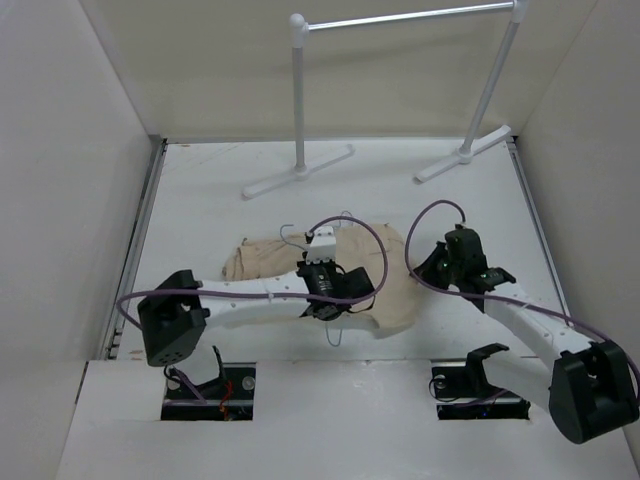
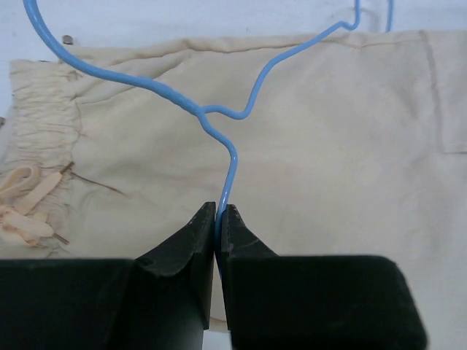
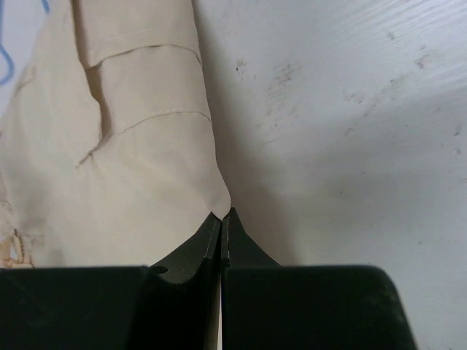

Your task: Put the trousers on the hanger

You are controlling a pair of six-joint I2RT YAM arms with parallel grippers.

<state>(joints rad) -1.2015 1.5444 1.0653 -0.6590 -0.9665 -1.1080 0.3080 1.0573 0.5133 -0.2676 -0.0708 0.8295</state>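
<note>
L pincer (image 2: 217,213) sits over the middle of the table (image 1: 200,200), clamped tight on the thin wire hanger (image 2: 230,157), which is held in the air above the trousers (image 2: 328,146). Trousers spread wrinkly at table centre, btwn both arms, w/ the white rack (image 1: 298,100) at the far side. R pincer (image 3: 221,217) is at trousers' right edge, jaws together, tips touching a cloth corner; can't tell if cloth is pinched.
</note>
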